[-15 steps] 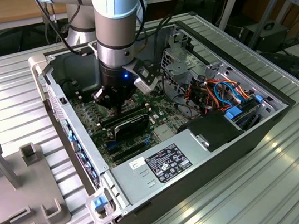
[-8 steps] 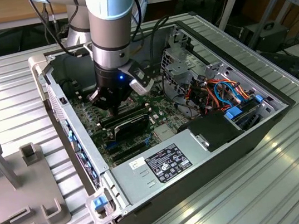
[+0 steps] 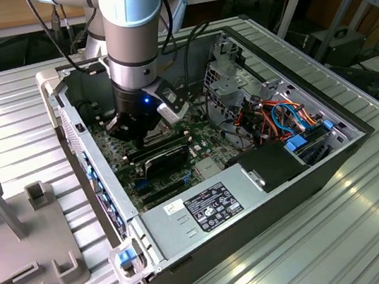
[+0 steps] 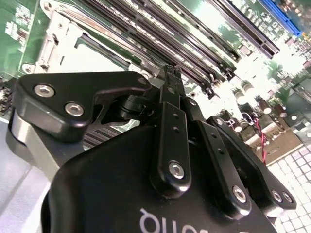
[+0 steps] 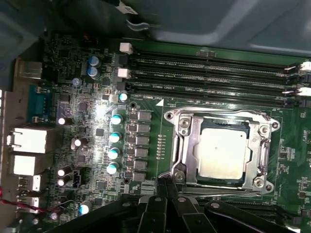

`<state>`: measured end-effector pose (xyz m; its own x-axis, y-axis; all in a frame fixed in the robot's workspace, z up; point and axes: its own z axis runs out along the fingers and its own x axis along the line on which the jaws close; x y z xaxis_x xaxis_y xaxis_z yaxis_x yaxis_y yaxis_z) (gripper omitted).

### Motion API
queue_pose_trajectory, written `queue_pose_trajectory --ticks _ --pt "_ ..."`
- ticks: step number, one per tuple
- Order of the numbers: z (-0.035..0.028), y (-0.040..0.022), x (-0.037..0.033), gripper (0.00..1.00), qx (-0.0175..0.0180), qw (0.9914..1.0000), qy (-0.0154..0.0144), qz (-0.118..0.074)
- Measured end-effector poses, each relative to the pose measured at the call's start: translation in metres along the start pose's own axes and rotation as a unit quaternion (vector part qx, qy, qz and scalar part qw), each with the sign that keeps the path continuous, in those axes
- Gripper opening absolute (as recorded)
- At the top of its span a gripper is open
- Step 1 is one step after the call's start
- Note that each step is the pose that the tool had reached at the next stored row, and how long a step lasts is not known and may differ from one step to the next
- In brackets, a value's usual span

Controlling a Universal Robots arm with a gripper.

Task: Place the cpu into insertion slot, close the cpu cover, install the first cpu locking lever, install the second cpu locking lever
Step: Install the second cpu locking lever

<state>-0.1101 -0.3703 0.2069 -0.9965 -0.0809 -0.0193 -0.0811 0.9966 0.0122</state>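
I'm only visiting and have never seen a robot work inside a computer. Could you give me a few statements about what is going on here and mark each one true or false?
1. The cpu is sitting in the insertion slot. True.
2. The cpu cover is standing up open. False: it lies flat around the chip.
3. The gripper is carrying the chip. False: in the first wrist view its fingertips are together at the socket's edge, with the chip in the socket.
4. The long memory slots run beside the socket. True.
5. The computer case has its side panel on. False: the case is open, with the arm reaching in.
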Motion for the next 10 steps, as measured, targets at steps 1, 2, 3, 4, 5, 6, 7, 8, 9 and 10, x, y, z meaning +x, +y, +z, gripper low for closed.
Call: queue_pose_trajectory --ticks 1,2,3,4,5,6,7,8,9,10 --pt "-0.0001 0.0002 0.0024 0.11 -0.0001 1.0 0.0 0.0" --pt "-0.0001 0.0003 0.004 0.11 -0.0002 1.0 0.0 0.0" --pt "-0.0001 0.0004 0.0047 0.11 -0.0002 1.0 0.0 0.0" --pt "-0.0001 0.0005 0.0049 0.11 -0.0002 1.0 0.0 0.0" --pt "-0.0001 0.0004 0.0051 0.11 -0.0002 1.0 0.0 0.0" --pt "-0.0001 0.0005 0.0061 0.11 -0.0002 1.0 0.0 0.0" --pt "-0.0001 0.0006 0.007 0.11 -0.0002 1.0 0.0 0.0" --pt "-0.0001 0.0006 0.007 0.11 -0.0002 1.0 0.0 0.0" --pt "-0.0001 0.0006 0.007 0.11 -0.0002 1.0 0.0 0.0" --pt "-0.0002 0.0007 0.007 0.11 -0.0002 1.0 0.0 0.0"
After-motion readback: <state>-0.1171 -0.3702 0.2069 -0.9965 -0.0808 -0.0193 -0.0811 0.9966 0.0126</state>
